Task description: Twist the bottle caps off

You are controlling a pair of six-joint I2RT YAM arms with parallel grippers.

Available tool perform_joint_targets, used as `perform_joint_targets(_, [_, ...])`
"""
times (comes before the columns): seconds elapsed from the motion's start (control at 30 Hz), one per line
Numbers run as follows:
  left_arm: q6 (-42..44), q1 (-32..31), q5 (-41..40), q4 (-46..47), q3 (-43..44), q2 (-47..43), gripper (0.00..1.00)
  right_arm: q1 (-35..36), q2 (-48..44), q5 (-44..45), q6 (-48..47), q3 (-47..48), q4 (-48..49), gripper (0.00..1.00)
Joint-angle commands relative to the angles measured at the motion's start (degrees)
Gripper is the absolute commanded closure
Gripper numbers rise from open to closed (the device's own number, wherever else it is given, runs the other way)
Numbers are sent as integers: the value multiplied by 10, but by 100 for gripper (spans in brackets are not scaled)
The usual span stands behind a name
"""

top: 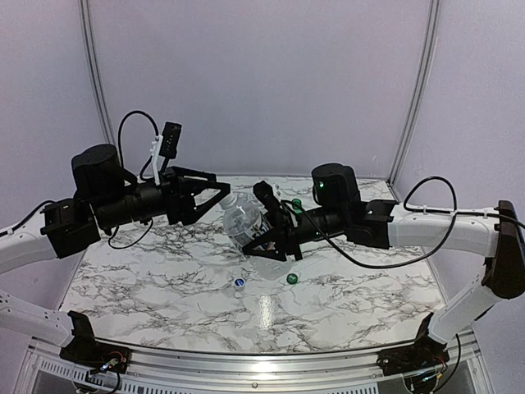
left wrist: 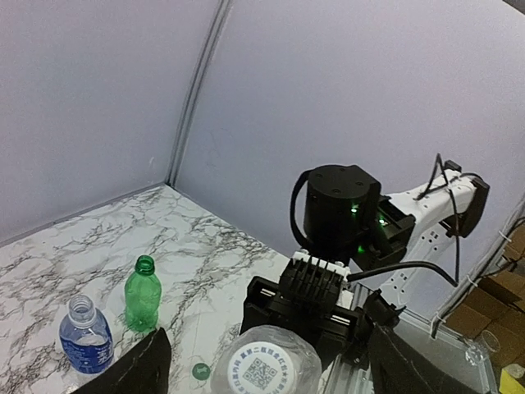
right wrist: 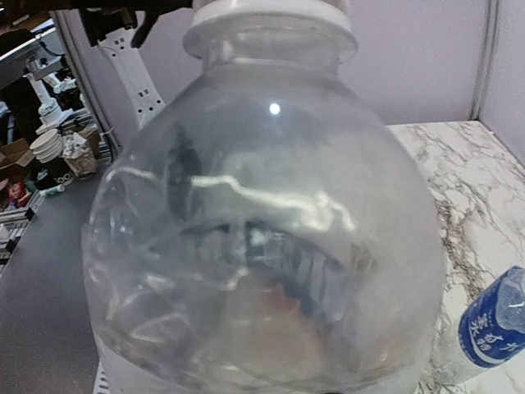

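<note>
My right gripper (top: 272, 236) is shut on the clear white-label bottle (top: 243, 219) and holds it tilted above the table, neck toward my left arm. The bottle fills the right wrist view (right wrist: 262, 246) and hides the fingers there. Its whitish cap (left wrist: 264, 368) is on the neck and also shows in the right wrist view (right wrist: 271, 20). My left gripper (left wrist: 267, 349) is open, its fingers (left wrist: 139, 368) wide on either side of that cap, not touching it. The green bottle (left wrist: 142, 294) and blue-label bottle (left wrist: 85, 335) stand uncapped. A green cap (top: 292, 279) and a blue cap (top: 239, 282) lie on the table.
The marble table (top: 344, 304) has grey walls behind and at both sides. The green bottle (top: 296, 203) stands just behind my right arm. The blue-label bottle also shows at the right edge of the right wrist view (right wrist: 492, 324). The green cap lies below my right gripper.
</note>
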Motion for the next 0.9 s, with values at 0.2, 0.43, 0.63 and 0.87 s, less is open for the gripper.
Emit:
perform_joint_targets(0.2, [138,14,260,16,6,-5,19,2,14,-262,-9,16,-1,75])
perform_joint_targets(0.43, [152,14,324,17,32,29,31,5,31,-298,-2,21,7,75])
perform_joint_targets(0.63, [154,14,338,17,32,38,42,7,33,-303,5,21,17,74])
perform_joint_targets(0.87, [152,14,328,17,23,34,58,6,32,-294,6,22,18,74])
